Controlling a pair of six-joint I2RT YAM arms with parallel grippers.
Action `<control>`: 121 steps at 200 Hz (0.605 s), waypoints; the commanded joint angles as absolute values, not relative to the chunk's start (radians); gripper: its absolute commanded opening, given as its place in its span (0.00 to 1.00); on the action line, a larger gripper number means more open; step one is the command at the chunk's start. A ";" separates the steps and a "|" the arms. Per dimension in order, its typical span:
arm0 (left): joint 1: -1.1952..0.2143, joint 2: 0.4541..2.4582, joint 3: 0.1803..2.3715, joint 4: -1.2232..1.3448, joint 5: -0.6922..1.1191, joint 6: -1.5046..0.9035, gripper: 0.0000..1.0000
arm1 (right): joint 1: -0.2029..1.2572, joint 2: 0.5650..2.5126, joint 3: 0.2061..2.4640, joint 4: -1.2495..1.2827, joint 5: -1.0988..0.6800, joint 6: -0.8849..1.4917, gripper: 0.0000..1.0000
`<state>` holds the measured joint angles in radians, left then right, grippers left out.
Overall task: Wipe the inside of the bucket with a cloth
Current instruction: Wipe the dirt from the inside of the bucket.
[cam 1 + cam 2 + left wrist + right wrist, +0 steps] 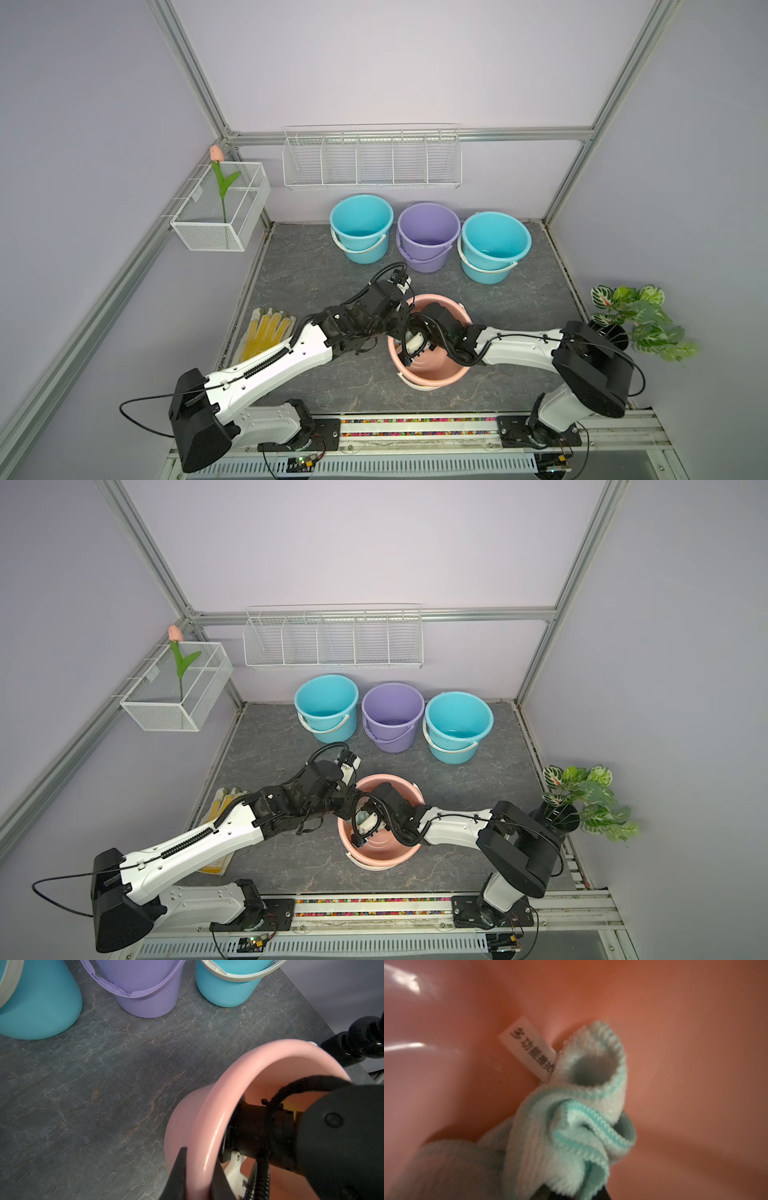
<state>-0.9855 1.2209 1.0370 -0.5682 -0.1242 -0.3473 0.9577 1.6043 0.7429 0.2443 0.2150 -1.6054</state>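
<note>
Bunched cloth (571, 1126) pinched by right gripper (572, 1193), left gripper (199, 1180) clamping bucket (259, 1059)

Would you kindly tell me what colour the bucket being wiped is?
The bucket is pink, seen best in a top view.

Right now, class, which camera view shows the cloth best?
The right wrist view: the cloth fills it, folds and label visible, inside the pink bucket. A top view catches only a sliver; the left wrist view shows none.
</note>
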 commanded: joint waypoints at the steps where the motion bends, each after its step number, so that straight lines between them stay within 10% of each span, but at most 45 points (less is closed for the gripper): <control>1: -1.034 1.212 1.040 -0.502 0.019 -0.343 0.00 | 0.953 1.663 0.750 0.283 0.222 -1.544 0.07; 121: -1.034 1.212 1.060 -0.565 -0.128 -0.359 0.00 | 0.995 1.179 0.871 -0.293 0.351 -1.510 0.07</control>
<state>-1.0271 1.2144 1.0370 -0.5564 -0.1387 -0.3481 0.9821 1.2449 0.8181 -0.1417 0.2768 -1.5288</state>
